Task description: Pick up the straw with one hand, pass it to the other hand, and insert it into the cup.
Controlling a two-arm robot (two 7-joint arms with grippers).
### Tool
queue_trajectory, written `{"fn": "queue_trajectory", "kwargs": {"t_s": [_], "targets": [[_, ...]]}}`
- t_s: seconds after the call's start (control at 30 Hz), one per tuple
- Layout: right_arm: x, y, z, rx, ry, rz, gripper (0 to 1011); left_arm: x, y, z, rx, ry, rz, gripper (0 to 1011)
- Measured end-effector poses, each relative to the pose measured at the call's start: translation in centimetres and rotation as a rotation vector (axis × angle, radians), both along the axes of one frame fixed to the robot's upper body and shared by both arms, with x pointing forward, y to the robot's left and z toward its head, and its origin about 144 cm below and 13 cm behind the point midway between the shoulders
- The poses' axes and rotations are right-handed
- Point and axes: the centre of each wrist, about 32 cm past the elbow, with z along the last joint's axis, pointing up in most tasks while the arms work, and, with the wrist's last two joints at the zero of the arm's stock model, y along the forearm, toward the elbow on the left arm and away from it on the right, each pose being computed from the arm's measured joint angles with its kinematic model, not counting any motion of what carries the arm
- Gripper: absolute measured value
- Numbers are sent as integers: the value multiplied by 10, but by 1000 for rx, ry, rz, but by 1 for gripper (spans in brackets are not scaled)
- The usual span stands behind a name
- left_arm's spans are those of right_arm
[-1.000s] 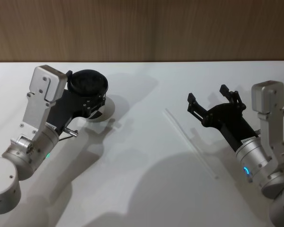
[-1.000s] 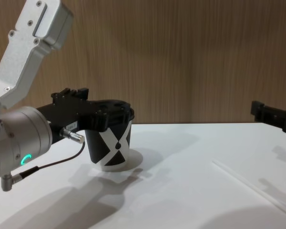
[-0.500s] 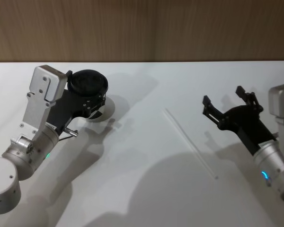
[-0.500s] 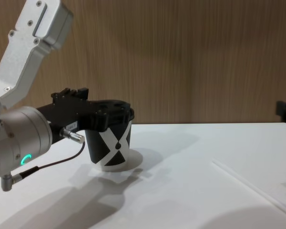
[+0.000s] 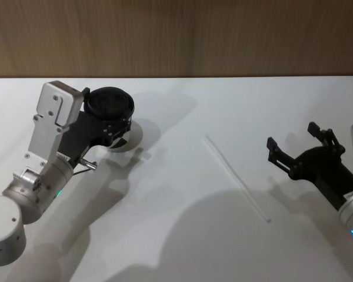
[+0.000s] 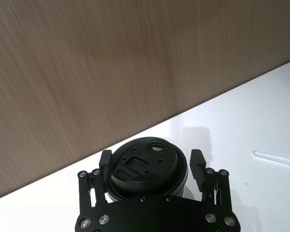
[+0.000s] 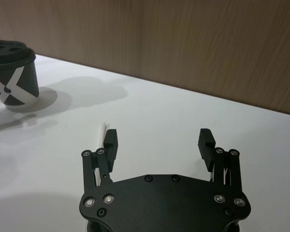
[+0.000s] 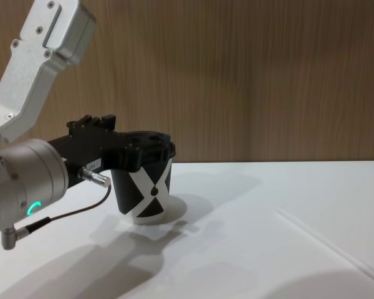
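The cup (image 5: 109, 103), black with a white X and a domed lid, stands upright at the table's back left. My left gripper (image 5: 107, 110) is open, one finger on each side of the lid (image 6: 145, 162); whether the fingers touch it I cannot tell. The straw (image 5: 236, 177) lies flat and slanting on the white table, right of centre, held by nothing; it is also in the chest view (image 8: 327, 246). My right gripper (image 5: 294, 138) hovers open and empty to the right of the straw. In the right wrist view (image 7: 158, 140) one straw end (image 7: 105, 129) peeks out beside a finger.
A wooden wall (image 5: 176, 35) runs along the back of the white table (image 5: 176, 235). The left arm's silver wrist with its green light (image 8: 31, 208) fills the near left corner.
My right gripper has pulled back to the right and toward the near edge, away from the straw, and has left the chest view. The left gripper, cup and straw have not moved.
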Motion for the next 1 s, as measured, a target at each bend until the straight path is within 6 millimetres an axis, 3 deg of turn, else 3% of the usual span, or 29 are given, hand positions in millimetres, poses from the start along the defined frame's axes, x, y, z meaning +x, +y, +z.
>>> {"fn": "queue_trajectory", "kwargs": {"t_s": [0.43, 1.0], "targets": [[-13, -3, 11, -31, 93, 46, 1001, 0, 0, 0, 0, 0, 0, 1003], [-15, 2, 13, -95, 165, 115, 1001, 0, 0, 0, 0, 0, 0, 1003]]}}
